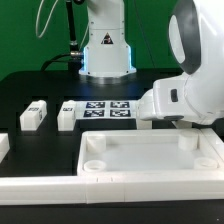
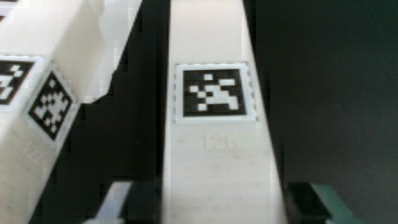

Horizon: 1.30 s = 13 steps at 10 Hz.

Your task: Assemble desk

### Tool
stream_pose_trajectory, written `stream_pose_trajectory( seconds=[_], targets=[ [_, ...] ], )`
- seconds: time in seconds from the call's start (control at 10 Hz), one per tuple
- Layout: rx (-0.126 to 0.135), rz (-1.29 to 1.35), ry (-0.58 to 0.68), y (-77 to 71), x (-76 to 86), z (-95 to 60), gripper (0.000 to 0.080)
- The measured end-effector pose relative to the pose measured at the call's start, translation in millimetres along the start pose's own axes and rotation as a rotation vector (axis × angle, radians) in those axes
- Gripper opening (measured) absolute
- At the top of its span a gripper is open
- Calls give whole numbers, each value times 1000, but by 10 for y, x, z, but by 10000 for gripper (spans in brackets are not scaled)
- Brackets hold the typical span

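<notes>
In the wrist view a long white desk leg (image 2: 217,110) with a black-and-white square tag lies between my fingers. My gripper (image 2: 217,207) is closed on the leg, with a fingertip on each side. A second tagged leg (image 2: 45,90) lies close beside it. In the exterior view the large white rimmed tabletop (image 1: 150,172) with round corner sockets lies at the front. My arm's bulky white wrist (image 1: 180,100) hangs over its far right edge and hides the gripper.
Two tagged legs (image 1: 33,117) (image 1: 67,115) lie at the exterior view's left, and another white part (image 1: 3,147) shows at the far left edge. The marker board (image 1: 108,109) lies behind the tabletop. A long white border bar (image 1: 40,187) runs along the front. The robot base (image 1: 105,50) stands at the back.
</notes>
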<state>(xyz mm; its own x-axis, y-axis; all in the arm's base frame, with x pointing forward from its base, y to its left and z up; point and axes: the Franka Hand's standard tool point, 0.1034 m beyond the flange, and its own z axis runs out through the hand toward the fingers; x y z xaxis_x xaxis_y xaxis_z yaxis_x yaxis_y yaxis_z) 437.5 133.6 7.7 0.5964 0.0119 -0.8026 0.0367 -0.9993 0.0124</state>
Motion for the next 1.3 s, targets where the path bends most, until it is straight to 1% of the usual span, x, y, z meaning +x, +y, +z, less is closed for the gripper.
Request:
stream_pose_trajectory(
  seconds=[0.1, 0.2, 0.3, 0.4, 0.5, 0.6, 0.7, 0.8, 0.9, 1.0, 1.1, 1.2, 1.3],
  targets=[
    [0, -13, -13, 20, -45, -58, 287],
    [3, -34, -12, 91, -205, -350, 287],
    [9, -43, 29, 155, -346, -612, 287],
    [9, -52, 61, 193, -490, -810, 287],
    [5, -55, 65, 192, -552, -868, 287],
    [12, -56, 110, 167, -443, -872, 287],
    [20, -55, 206, 149, -381, -933, 287],
    [22, -53, 274, 145, -391, -953, 288],
    [30, -54, 350, 141, -349, -974, 288],
    [36, -60, 387, 166, -318, -1034, 288],
    [41, -84, 464, 214, -390, -1410, 288],
    [41, -110, 522, 297, -507, -1713, 288],
    [47, -108, 585, 355, -546, -1953, 288]
  ],
)
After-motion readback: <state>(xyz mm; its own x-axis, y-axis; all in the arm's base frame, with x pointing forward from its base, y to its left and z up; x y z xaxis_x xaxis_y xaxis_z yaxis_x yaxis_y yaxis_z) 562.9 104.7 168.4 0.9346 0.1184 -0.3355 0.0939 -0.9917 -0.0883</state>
